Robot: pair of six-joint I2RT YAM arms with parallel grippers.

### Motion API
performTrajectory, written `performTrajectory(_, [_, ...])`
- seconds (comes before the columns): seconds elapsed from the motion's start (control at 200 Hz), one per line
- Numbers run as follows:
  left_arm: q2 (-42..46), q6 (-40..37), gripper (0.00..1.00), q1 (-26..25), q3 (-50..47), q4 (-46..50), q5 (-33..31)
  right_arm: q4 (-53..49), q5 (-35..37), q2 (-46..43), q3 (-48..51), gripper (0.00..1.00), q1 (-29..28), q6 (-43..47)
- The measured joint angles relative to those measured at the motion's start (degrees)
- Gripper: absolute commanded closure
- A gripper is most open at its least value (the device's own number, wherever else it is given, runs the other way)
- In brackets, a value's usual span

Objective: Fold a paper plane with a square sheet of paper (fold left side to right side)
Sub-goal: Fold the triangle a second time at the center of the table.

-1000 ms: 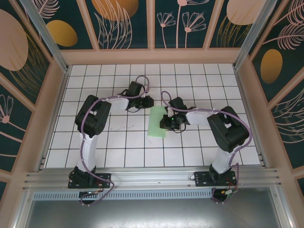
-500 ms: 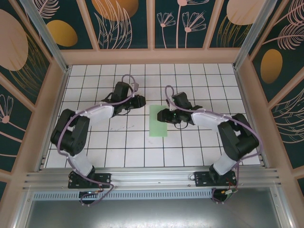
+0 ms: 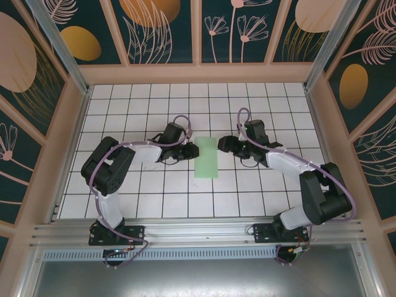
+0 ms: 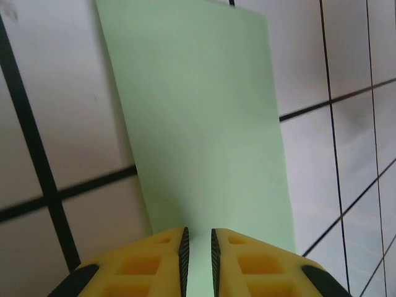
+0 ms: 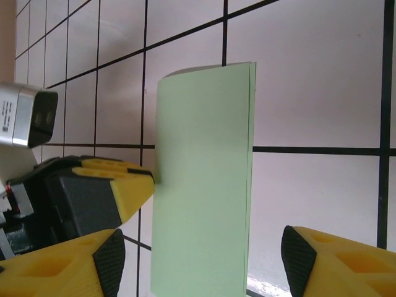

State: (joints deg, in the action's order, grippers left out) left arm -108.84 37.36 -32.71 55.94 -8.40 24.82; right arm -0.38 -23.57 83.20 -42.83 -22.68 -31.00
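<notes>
**A:** Where is the sheet of paper (image 3: 206, 156) now?

**B:** It lies flat on the counter (image 3: 154, 198), midway between the two arms. It is doubled over into a tall narrow strip. The fold runs down its left side, and the two loose edges meet on the right, gaping a little at the far corner.

**A:** So the left-to-right fold is done?

**B:** I'd say so. This looks like the tail of that step, with the crease being set rather than a new fold begun.

**A:** And the hands?

**B:** The left hand (image 3: 184, 151) sits low at the folded edge. Its fingers are pinched nearly together with only a slit between them, and one tip touches the paper. I can't tell whether they nip the edge or just press beside it. The right hand (image 3: 229, 143) is spread wide and holds nothing. It hovers at the strip's right side.

**A:** What does the next move call for?

**B:** Probably making the nose folds, or opening the strip first. Either way one hand has to pin the strip while the other works a finger under a thin loose edge. The right side is the likelier start, because the layers part there. Pushed carelessly, the paper would likely just slide.
</notes>
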Motion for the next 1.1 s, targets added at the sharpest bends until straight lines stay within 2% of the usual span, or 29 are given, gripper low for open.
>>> performTrajectory(0.26, [-1.7,-0.3,0.82,-0.3,1.3,1.1,-1.7,-3.7,-2.5,2.7,-1.0,0.28,0.1,0.5])
performTrajectory(0.585, [-1.7,-1.3,0.82,-0.7,1.3,1.8,-2.4,-10.3,-7.1,10.2,-5.7,0.37,0.5,0.4])
performTrajectory(0.786, [-1.7,-1.3,0.82,-0.7,1.3,1.8,-2.6,-10.6,-9.9,13.8,-7.7,0.42,-0.6,0.0])
performTrajectory(1.101, [-1.7,-1.3,0.82,-0.9,1.3,1.8,-2.8,-10.6,-11.7,16.4,-8.5,0.43,-1.9,-0.9])
